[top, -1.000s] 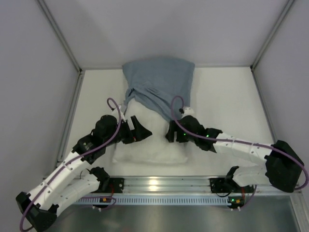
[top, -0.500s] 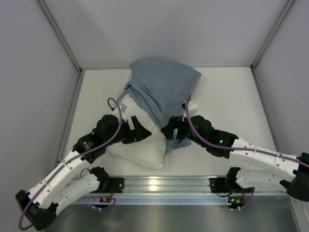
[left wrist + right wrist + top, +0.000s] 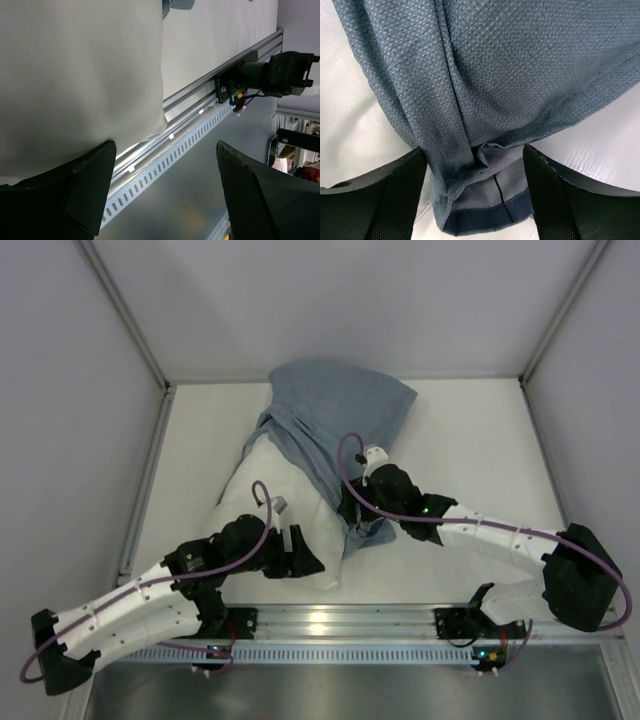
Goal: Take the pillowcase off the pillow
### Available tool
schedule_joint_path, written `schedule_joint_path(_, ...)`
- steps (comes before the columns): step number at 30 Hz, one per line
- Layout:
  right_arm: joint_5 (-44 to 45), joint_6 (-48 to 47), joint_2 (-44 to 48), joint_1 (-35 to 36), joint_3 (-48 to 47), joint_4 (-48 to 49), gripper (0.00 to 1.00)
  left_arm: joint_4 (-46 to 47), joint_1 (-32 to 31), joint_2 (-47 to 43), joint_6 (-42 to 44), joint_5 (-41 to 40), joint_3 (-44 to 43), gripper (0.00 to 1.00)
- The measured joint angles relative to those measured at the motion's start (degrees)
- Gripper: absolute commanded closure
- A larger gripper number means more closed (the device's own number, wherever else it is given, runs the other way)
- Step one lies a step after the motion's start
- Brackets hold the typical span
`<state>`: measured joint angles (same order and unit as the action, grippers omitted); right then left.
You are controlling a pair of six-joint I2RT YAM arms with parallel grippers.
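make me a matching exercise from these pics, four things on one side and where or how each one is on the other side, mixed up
Things:
1. pillowcase
2. pillow
3. left gripper
4. right gripper

Place or state:
a. white, its near part bare
b. open, straddling bunched blue cloth
c. blue-grey, covering the far end of the pillow
d. open and empty, beside the pillow's near corner

Pairs: 1-c, 2-a, 3-d, 4-b
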<state>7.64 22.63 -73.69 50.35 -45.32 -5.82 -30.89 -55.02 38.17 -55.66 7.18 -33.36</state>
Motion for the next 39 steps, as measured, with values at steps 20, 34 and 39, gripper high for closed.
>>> schedule_joint_path(20,-12.92,-0.11,-5.90,-1.40,0.66,10.73,1.00,0.85,-11.96,0.87,-17.99,-18.27,9.53,0.01)
schedule_joint_path(34,-14.12,2.38,-0.31,-1.33,3.74,12.68,1.00,4.09,-15.93,0.68,-25.29,-23.69,15.43,0.01)
schedule_joint_path(39,-14.40,3.56,0.79,-1.05,4.55,13.07,1.00,7.28,-16.06,0.33,-25.68,-26.40,16.37,0.01)
